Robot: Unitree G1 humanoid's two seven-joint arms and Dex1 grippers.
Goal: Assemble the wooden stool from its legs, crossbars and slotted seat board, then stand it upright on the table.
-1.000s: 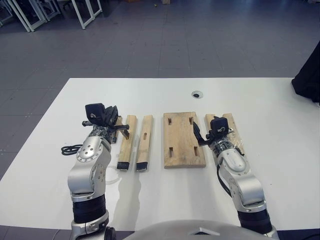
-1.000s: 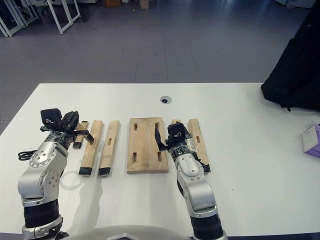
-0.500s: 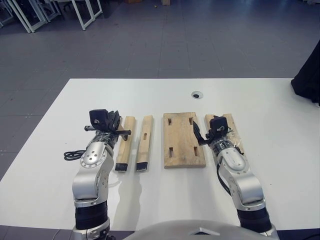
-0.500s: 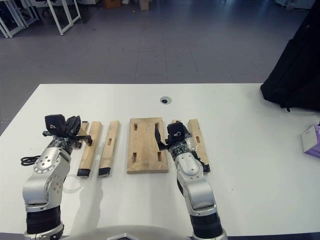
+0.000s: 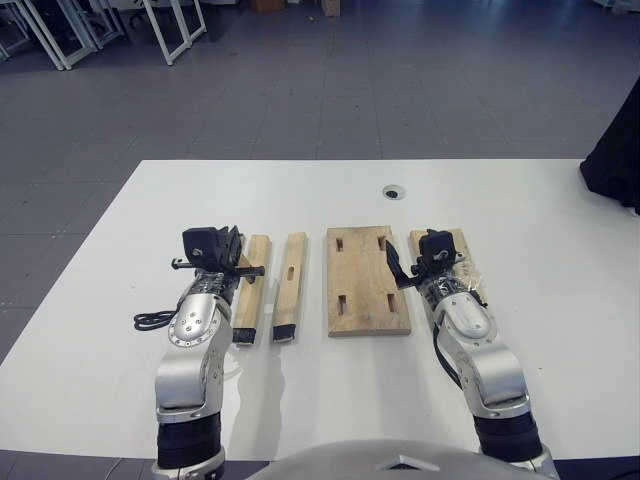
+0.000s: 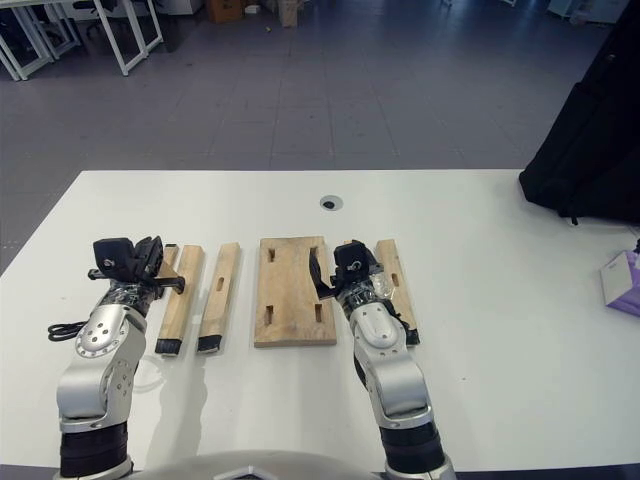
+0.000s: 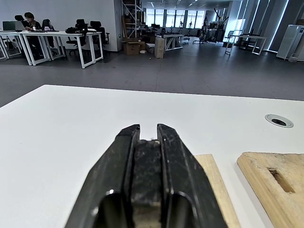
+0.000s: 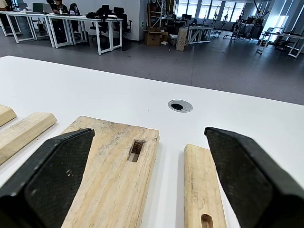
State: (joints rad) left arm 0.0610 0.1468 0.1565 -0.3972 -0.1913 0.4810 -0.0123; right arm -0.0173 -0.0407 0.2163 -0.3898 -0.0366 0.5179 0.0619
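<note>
Silver rounded arm shells (image 5: 190, 345), black cables (image 5: 152, 320), black wedge-shaped jaws.

Slotted seat board (image 5: 367, 279) flat mid-table; left legs (image 5: 290, 285) parallel, lying beside it; right legs (image 6: 390, 262) opposite side.

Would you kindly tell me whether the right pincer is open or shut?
Open: the right pincer has its fingers wide apart near the seat board, gripping nothing.

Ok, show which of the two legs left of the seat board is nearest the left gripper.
The outer leg, farther from the seat board; the left gripper is right over it.
</note>
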